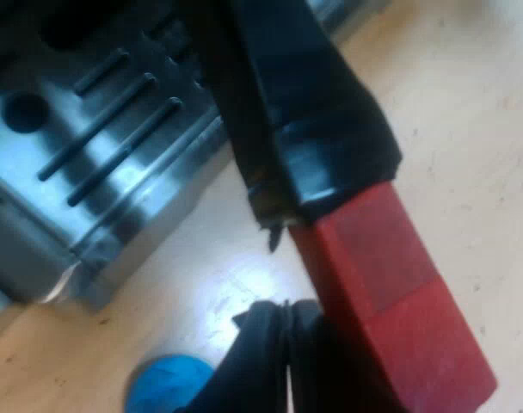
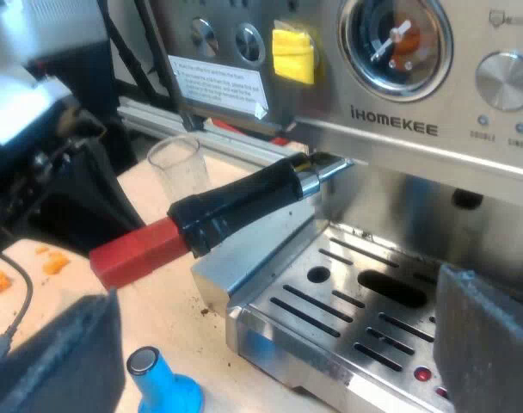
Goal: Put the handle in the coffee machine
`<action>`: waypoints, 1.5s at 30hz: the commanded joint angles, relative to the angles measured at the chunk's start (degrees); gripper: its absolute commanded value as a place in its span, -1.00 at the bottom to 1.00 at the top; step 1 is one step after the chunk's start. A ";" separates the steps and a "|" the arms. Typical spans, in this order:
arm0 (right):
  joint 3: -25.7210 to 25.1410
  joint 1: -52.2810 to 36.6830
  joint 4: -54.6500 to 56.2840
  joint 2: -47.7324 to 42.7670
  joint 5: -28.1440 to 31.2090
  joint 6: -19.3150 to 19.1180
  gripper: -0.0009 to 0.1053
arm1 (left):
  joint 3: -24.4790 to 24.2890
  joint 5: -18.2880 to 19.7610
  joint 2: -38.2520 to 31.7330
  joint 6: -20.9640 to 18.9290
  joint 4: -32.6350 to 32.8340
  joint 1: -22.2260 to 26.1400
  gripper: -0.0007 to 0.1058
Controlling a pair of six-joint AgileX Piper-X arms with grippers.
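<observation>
Seemingly the handle (image 2: 236,202) is sitting up under the front of the coffee machine (image 2: 390,129), its red end (image 1: 390,301) lying just beside my left fingers (image 1: 261,370), closed together on nothing, the right fingers (image 2: 55,361) gaping apart, so the next move is calling for a sideways locking push.

Holder (image 2: 244,200) head hidden under machine (image 2: 399,129) front; tamper (image 1: 163,387) cut by edge; label (image 2: 214,86) print too small.
</observation>
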 commanded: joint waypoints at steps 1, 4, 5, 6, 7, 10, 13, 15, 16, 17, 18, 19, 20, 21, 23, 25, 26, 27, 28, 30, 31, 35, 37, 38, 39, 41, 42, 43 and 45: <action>-1.45 0.09 3.57 -0.31 -1.05 -0.07 0.44 | 0.09 4.02 -1.15 -1.53 -0.09 -4.92 -0.98; -1.67 0.09 6.60 -0.31 -1.64 -0.22 0.44 | 0.09 1.15 -1.14 -3.67 -3.50 -9.46 -0.98; -1.67 0.09 7.40 -0.31 -1.70 -0.22 0.44 | 0.09 -0.02 -1.14 -4.62 -5.27 -11.38 -0.98; -1.67 0.09 8.30 -0.31 -1.67 -0.22 0.44 | 0.09 -0.19 -1.14 -4.95 -6.56 -12.92 -0.98; -1.67 0.09 8.56 -0.31 -1.67 -0.22 0.44 | 0.09 -0.17 -1.14 -4.98 -7.37 -13.40 -0.98; -1.67 0.09 8.74 -0.31 -1.67 -0.22 0.44 | 0.09 0.58 -1.14 -4.97 -10.39 -16.14 -0.98; -1.67 0.09 8.74 -0.31 -1.51 -0.22 0.44 | 0.09 3.40 -1.14 -4.97 -15.55 -18.11 -0.98; -1.67 0.09 8.74 -0.31 -0.80 -0.22 0.44 | 0.09 4.16 -1.14 -4.97 -18.41 -18.49 -0.98; -1.67 0.09 8.74 -0.31 -0.73 -0.22 0.44 | 0.09 4.14 -1.14 -4.97 -18.56 -18.49 -0.98; -1.67 0.09 8.74 -0.31 -0.72 -0.22 0.44 | 0.09 4.15 -1.14 -4.97 -18.71 -18.49 -0.98; -1.67 0.09 8.74 -0.31 -0.73 -0.22 0.44 | 0.09 3.69 -1.14 -4.97 -17.97 -18.37 -0.98; -1.67 0.09 8.74 -0.31 -0.73 -0.22 0.44 | 0.09 3.22 -1.14 -4.97 -17.61 -18.33 -0.98; -1.67 0.09 8.74 -0.31 -0.73 -0.22 0.44 | 0.09 1.90 -1.14 -4.97 -15.78 -18.27 -0.98; -1.67 0.09 8.74 -0.31 -0.73 -0.22 0.44 | 0.09 0.69 -1.14 -4.97 -13.10 -18.29 -0.98; -1.67 0.09 8.74 -0.31 -0.73 -0.22 0.44 | 0.09 -1.46 -1.14 -3.36 -8.43 -18.29 -0.98; -1.67 0.09 8.74 -0.31 -0.73 -0.22 0.44 | 0.09 -2.72 -1.14 -2.07 -6.32 -18.29 -0.98; -1.67 0.09 8.74 -0.31 -0.73 -0.22 0.44 | 0.09 -3.37 -1.14 -1.38 -5.43 -18.29 -0.98; -1.67 0.09 8.74 -0.31 -0.73 -0.22 0.44 | 0.09 -4.73 -1.29 -0.04 -3.78 -18.29 -0.98; -1.67 0.09 8.74 -0.31 -0.73 -0.22 0.44 | 0.09 -8.08 -1.92 2.30 -1.14 -18.17 -0.98; -1.67 0.09 8.74 -0.31 -0.73 -0.22 0.44 | 0.09 -9.80 -3.93 2.69 -0.18 -17.03 -0.98; -1.67 0.09 8.74 -0.31 -0.73 -0.22 0.44 | 0.09 -9.86 -4.26 2.69 -0.14 -16.58 -0.98; -1.67 0.09 8.74 -0.31 -0.73 -0.22 0.44 | 0.09 -10.61 -6.45 2.69 0.24 -14.18 -0.98; -1.67 0.09 8.74 -0.31 -0.73 -0.22 0.44 | 0.09 -10.80 -7.19 2.69 0.67 -13.00 -0.98; -1.67 0.09 8.74 -0.31 -0.73 -0.22 0.44 | 0.09 -11.09 -7.85 2.69 1.02 -11.52 -0.98; -1.67 0.09 8.74 -0.31 -0.73 -0.22 0.44 | 0.09 -12.16 -8.93 2.69 1.34 -9.52 -0.98; -1.67 0.09 8.74 -0.31 -0.73 -0.22 0.44 | 0.09 -13.37 -9.74 2.69 1.47 -7.78 -0.98; -1.67 0.09 8.74 -0.31 -0.73 -0.22 0.44 | 0.09 -13.96 -10.27 2.69 1.54 -6.57 -0.98; -1.67 0.09 8.74 -0.31 -0.73 -0.22 0.44 | 0.09 -14.01 -10.91 2.80 1.79 -5.11 -0.98; -1.67 0.09 8.74 -0.31 -0.73 -0.22 0.44 | 0.09 -14.02 -12.78 2.80 3.54 -1.18 -0.63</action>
